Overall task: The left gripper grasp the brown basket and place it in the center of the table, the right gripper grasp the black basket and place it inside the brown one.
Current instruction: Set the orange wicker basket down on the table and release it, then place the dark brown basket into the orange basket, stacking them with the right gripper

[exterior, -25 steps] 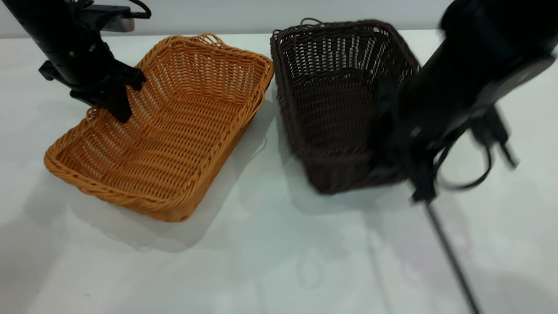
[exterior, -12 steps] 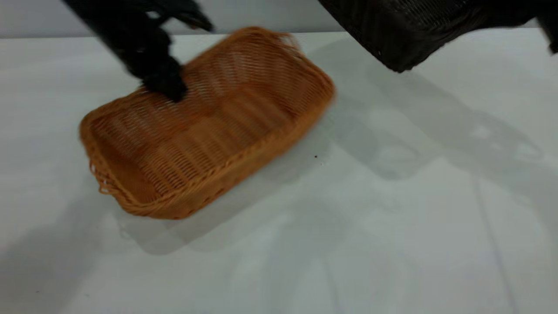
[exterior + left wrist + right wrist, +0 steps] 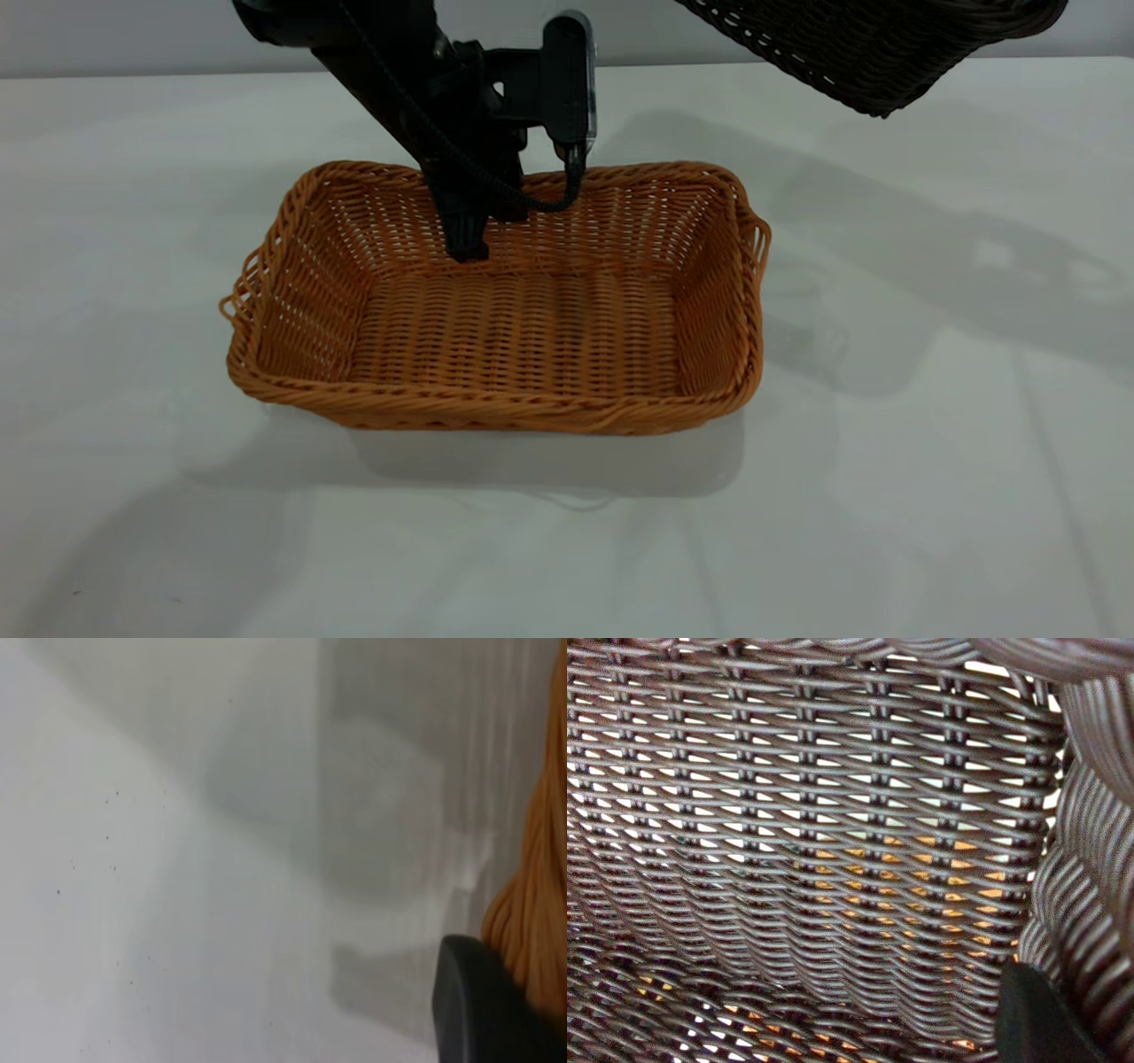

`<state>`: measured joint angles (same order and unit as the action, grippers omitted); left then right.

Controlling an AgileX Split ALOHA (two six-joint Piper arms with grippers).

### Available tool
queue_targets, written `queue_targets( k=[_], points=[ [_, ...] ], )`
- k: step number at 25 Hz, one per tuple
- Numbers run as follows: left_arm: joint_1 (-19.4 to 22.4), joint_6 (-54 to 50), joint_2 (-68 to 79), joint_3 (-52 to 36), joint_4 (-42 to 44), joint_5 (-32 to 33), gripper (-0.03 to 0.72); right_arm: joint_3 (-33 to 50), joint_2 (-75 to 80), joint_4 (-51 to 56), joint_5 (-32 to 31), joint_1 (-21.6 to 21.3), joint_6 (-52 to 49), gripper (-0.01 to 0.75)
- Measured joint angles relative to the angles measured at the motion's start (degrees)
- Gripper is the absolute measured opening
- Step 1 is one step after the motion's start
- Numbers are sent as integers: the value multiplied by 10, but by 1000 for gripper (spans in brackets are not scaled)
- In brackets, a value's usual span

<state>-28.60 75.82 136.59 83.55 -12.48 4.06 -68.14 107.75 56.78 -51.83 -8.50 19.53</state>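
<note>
The brown basket (image 3: 532, 319) sits flat on the white table (image 3: 930, 496) near its middle, long side facing me. My left gripper (image 3: 467, 246) reaches down from the back and is shut on the basket's far wall, one finger inside. In the left wrist view a black finger (image 3: 478, 1005) presses against the orange wicker (image 3: 539, 904). The black basket (image 3: 873, 49) hangs tilted in the air at the upper right, above and behind the brown one. My right gripper is out of the exterior view. In the right wrist view its finger (image 3: 1035, 1019) lies against the black basket's wall (image 3: 833, 815); orange shows through the weave.
The left arm's camera bracket (image 3: 567, 80) and a cable hang just above the brown basket's far rim. The black basket's shadow falls on the table at the right (image 3: 886, 266).
The left gripper has slid and turned the brown basket from the left to the table's middle, now square to me. The right gripper has lifted the black basket off the table to the upper right.
</note>
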Motion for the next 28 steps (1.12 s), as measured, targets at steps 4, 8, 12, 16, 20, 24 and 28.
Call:
queue_targets(
  k=[4, 8, 12, 16, 20, 24, 28],
  points=[
    [-1, -4, 0, 1, 2, -2, 79, 0, 0, -3, -1, 0, 1, 83],
    [-2, -33, 0, 1, 11, -11, 140, 0, 0, -3, -1, 0, 1, 83],
    [-2, -45, 0, 1, 11, -31, 301, 0, 0, -4, -1, 0, 1, 83],
    [-2, -57, -18, 1, 11, -36, 463, 0, 0, 0, -1, -4, 1, 83],
    [-2, -76, -69, 0, 11, 2, 520, -19, 0, 4, -7, -27, 2, 83],
    [-2, -116, -168, 0, 13, 133, 516, -51, 0, 4, -13, -57, 2, 83],
    [-1, -149, -293, 0, 15, 261, 505, -57, 1, -2, -15, -58, 1, 83]
  ],
)
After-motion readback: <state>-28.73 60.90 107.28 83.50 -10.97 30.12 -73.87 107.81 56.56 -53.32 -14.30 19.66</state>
